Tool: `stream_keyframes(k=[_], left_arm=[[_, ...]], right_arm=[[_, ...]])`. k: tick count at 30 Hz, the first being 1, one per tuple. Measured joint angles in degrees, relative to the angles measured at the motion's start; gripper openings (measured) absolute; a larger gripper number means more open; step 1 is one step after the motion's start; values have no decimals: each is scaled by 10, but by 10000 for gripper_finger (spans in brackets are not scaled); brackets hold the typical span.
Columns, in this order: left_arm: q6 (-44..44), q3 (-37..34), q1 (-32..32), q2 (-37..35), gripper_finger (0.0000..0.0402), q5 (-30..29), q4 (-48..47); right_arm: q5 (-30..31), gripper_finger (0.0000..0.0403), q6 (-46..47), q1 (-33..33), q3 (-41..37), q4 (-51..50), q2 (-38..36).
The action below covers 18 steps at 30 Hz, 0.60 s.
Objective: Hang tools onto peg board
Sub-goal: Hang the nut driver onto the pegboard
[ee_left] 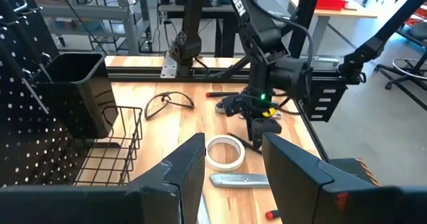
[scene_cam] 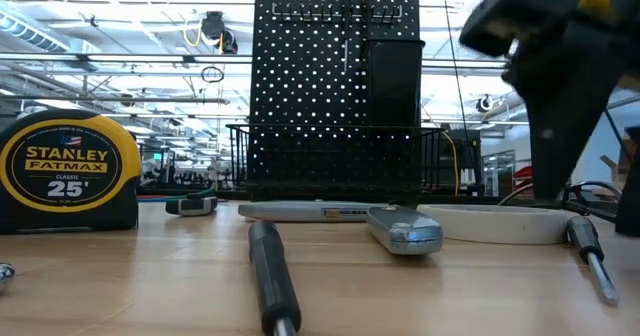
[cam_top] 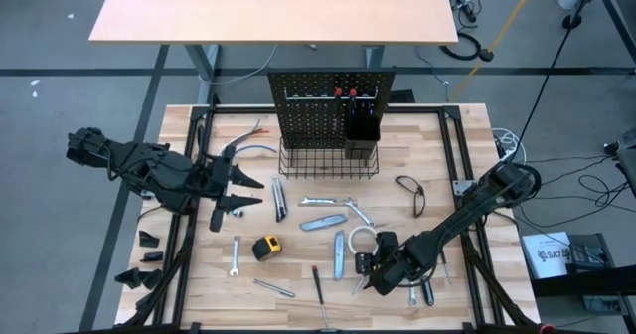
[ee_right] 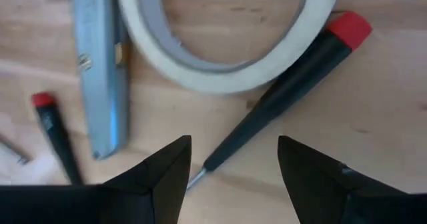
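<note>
High view: my left pincer (cam_top: 241, 192) waits partly open near the surface's left edge. The peg board (cam_top: 318, 105) stands at the far edge. My right pincer (ee_right: 230, 159) hangs open over a red-capped screwdriver (ee_right: 293, 87) beside the tape roll (ee_right: 227, 57). It looks light, stiff, slippery; I'd grip mid-handle.

**Around the worktop**

A pair of safety glasses (cam_top: 410, 195) lies on the wooden worktop (cam_top: 199, 284) near its right side. Beyond the far edge stands 1 bare, light-topped table (cam_top: 273, 8) on a grey floor (cam_top: 60, 85). Cables (cam_top: 586, 190) trail over the floor to the right.
</note>
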Motion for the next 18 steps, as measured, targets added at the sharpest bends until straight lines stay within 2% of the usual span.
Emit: stream_keyframes(k=[8, 18], left_arm=[[1, 0, 0, 0, 152, -1, 2], [15, 0, 0, -21, 152, -13, 17]], right_arm=[[10, 180, 17, 0, 3, -25, 20], [-34, 88, -17, 2, 3, -92, 21]])
